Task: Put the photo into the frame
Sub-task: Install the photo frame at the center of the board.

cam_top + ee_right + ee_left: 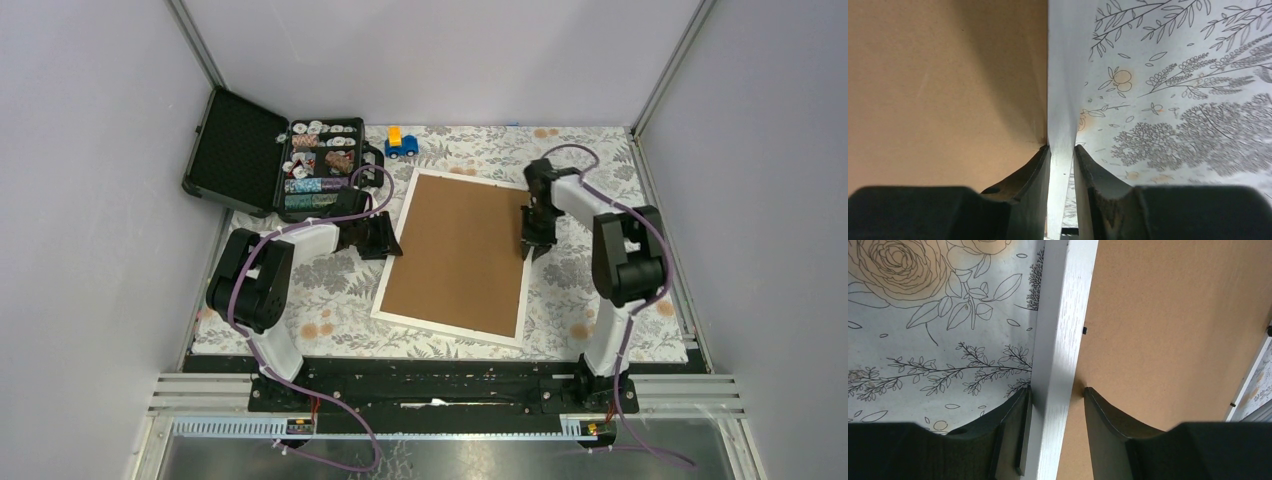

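Left pincer (1056,390) astride frame (1060,315) moulding, right pincer (1062,147) clamping opposite edge

The left arm rises from its base at seven o'clock, elbow out toward nine, forearm low and pointing to three. The left gripper (1055,390) straddles a rail of the frame (1060,315), jaws slightly apart. The right arm stands at five o'clock, elbow at three, wrist bent down toward seven. The right gripper (1062,146) pinches the opposite rail between both fingers.
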Robot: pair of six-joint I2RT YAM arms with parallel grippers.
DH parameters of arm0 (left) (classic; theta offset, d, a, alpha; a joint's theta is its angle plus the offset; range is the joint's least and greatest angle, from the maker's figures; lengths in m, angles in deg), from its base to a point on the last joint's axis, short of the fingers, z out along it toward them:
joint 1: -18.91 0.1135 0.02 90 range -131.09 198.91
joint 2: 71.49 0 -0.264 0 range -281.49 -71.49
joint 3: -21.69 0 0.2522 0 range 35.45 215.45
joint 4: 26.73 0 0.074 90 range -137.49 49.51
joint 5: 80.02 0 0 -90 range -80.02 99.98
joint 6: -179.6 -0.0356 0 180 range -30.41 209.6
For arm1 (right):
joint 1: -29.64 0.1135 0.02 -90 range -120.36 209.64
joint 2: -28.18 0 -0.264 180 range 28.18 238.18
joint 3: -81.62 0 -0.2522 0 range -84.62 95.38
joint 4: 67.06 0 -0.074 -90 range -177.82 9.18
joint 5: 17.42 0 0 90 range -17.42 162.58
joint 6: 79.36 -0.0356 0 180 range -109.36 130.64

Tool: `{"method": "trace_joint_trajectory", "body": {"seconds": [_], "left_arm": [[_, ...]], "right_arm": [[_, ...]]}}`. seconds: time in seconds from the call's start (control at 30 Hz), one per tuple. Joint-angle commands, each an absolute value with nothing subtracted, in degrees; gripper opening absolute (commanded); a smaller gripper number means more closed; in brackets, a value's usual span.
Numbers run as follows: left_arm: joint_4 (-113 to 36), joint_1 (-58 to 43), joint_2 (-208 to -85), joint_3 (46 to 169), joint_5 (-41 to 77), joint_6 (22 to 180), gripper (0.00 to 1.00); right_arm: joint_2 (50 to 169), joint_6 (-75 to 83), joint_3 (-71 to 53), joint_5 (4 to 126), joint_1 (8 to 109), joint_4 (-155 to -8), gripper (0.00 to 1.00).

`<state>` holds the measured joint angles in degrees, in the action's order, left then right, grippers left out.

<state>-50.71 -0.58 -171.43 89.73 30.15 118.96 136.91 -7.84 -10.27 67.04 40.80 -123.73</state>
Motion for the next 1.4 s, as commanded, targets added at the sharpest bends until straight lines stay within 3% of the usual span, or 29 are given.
{"method": "trace_joint_trajectory", "body": {"seconds": [0.0,0.17,0.27,0.33,0.53,0.67,0.77,0.87,0.97,1.37], "left_arm": [[-50.59,-3.2,-174.2,89.6,35.41,119.41,0.46],[-50.42,-3.19,-173.51,88.92,35.53,119.45,0.46],[-49.46,-3.16,-172.56,87.62,35.58,120.0,0.45],[-48.72,-3.22,-172.19,86.81,36.04,120.64,0.45],[-49.0,-3.16,-168.53,85.59,35.21,120.9,0.5],[-50.33,-3.13,-164.43,84.37,33.72,120.25,0.59],[-49.78,-3.15,-162.74,82.56,33.53,120.66,0.71],[-48.59,-3.11,-161.82,81.0,33.89,121.75,0.75],[-47.77,-3.08,-160.98,79.65,33.93,122.11,0.74],[-46.73,-3.02,-160.92,79.08,34.94,123.21,0.72]], "right_arm": [[150.0,-7.41,-2.94,79.81,50.04,-126.36,0.31],[165.15,-9.84,11.37,88.69,58.23,-135.27,0.3],[165.36,-13.41,14.39,86.58,60.33,-134.36,0.33],[163.65,-14.01,16.17,86.26,60.73,-133.96,0.41],[149.07,-11.14,18.93,86.71,58.8,-137.22,0.68],[126.71,-10.88,-2.27,80.87,55.55,-128.56,0.82],[115.5,-11.84,-23.06,61.26,47.98,-117.39,0.8],[109.16,-13.99,-37.33,48.12,39.95,-108.52,0.69],[104.92,-14.37,-41.47,50.58,38.23,-107.63,0.51],[105.34,-13.89,-44.22,54.6,35.7,-108.36,0.36]]}}
